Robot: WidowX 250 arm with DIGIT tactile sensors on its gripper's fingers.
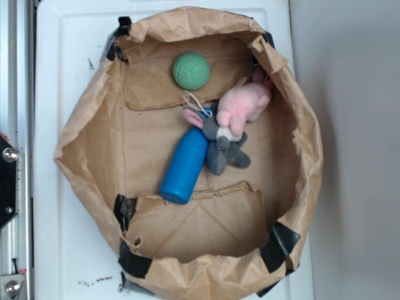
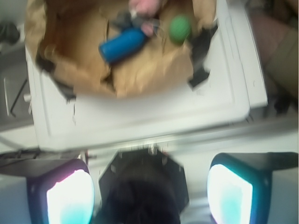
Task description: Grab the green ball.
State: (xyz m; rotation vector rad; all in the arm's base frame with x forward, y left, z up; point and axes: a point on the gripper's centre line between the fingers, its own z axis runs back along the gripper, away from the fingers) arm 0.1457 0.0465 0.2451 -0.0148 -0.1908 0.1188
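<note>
gripper (image 2: 149, 196) released, empty; outside bag | green ball (image 1: 191, 70) in paper bag (image 1: 87, 150); apart from blue cylinder (image 1: 185, 166)

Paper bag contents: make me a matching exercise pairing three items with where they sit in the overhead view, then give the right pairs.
Things:
1. green ball
2. blue cylinder
3. pink and grey plush toy

Places:
A. lying slanted, low in the middle of the bag
B. alone near the bag's top fold
C. right of centre, against the cylinder's upper end

Pairs: 1-B, 2-A, 3-C
</note>
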